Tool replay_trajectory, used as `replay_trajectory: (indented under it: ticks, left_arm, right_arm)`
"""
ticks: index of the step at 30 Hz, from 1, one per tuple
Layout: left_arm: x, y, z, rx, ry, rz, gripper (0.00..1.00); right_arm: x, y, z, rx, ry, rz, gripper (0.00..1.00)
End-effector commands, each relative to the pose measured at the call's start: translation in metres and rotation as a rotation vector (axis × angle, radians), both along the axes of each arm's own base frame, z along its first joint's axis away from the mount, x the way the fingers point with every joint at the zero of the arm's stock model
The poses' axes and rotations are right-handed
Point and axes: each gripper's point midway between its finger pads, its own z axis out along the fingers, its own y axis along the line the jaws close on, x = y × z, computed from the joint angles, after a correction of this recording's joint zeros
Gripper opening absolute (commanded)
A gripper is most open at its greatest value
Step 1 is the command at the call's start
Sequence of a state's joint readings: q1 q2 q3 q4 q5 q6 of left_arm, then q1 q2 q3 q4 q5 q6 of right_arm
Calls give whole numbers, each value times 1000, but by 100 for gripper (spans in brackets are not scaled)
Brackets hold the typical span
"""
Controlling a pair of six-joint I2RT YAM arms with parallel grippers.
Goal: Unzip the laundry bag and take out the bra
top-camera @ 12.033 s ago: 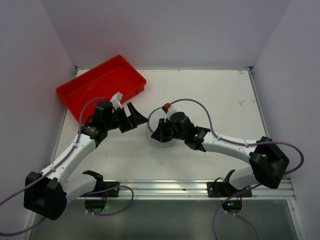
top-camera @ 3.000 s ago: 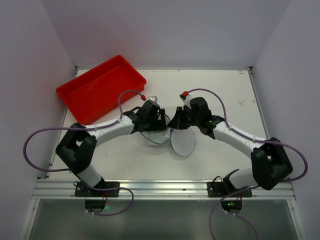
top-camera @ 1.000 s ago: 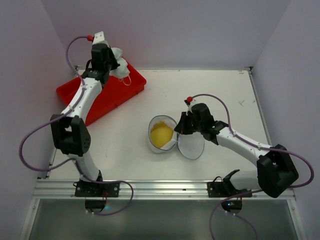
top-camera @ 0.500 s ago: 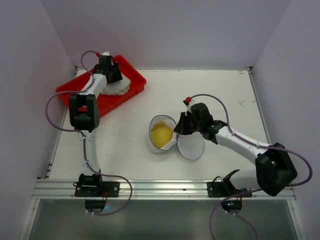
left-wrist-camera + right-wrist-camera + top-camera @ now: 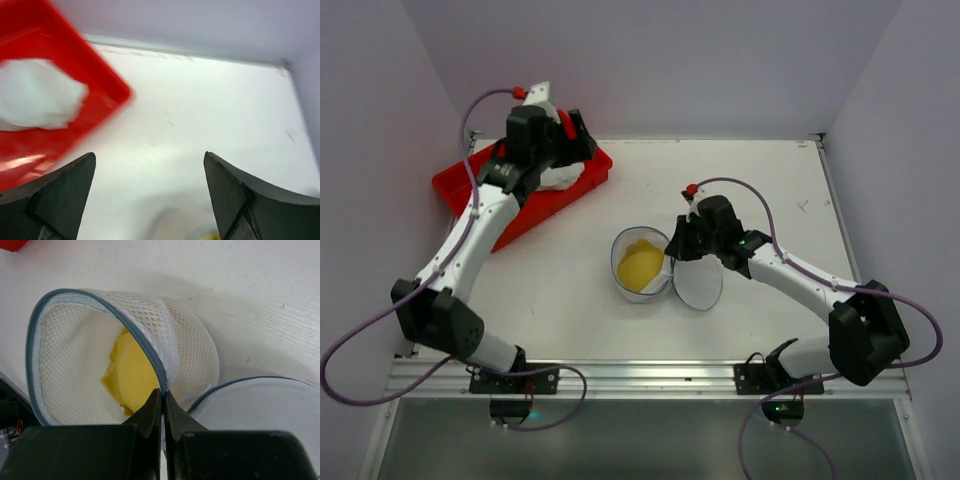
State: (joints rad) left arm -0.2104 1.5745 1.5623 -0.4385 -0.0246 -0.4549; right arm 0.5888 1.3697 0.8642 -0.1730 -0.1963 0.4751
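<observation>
One laundry bag (image 5: 192,347) sits at the middle of the table (image 5: 770,180), standing upright with the mouth open; its round lid (image 5: 700,285) is flopped flat and touches the bag on the bag's right. My right gripper (image 5: 162,400) is closed tight on the blue-grey zip trim at the right rim of the bag's mouth, with only mesh and trim between the jaws. Inside the bag lies a yellow piece (image 5: 132,372), and what it is I cannot tell. The mesh looks light, soft and floppy; I judge it would collapse or drag if pulled by the wall, so the stiffer trim is the place to pinch, and anything inside should be taken gently by an edge. Well away from the bag, far and to its left, stands the red tray (image 5: 75,125); the bra (image 5: 37,95), as I take the soft white bundle to be, rests in it. My left gripper (image 5: 149,154) hangs above that side, jaws spread wide and empty. No brand, label or writing is readable anywhere.
</observation>
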Motion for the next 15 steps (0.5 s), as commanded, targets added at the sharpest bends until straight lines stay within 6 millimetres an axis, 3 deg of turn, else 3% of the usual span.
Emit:
replay_trajectory:
  ticks: [1,2,3,4,5,6,10,15]
  left_arm:
    - [-85,-99,-12,-74,80,-278,91]
    - [-103,-113,-27,-79,119,-319,87]
    - [-128,-141,-32,-87,138,-384,85]
    - [-143,-151,-33,-92,141,-405,83]
    - [-158,-161,-49,-86,177,-432,77]
    - [-181,-183,-53,-98,194,-497,75]
    - [-209,-208,-93,-53,267,-553,70]
    - [-210,-200,-142,-7,351,-475,66]
  right_arm:
    - [14,4,22,1,-64,-2,0]
    - [15,4,25,0,-73,-2,0]
    - [16,4,26,1,-80,-3,0]
    - [17,4,27,1,-83,-4,0]
    - [17,4,27,0,-87,-5,0]
    - [18,4,28,3,-92,-5,0]
    - [17,5,24,4,-88,-4,0]
    - [12,2,17,11,-74,-12,0]
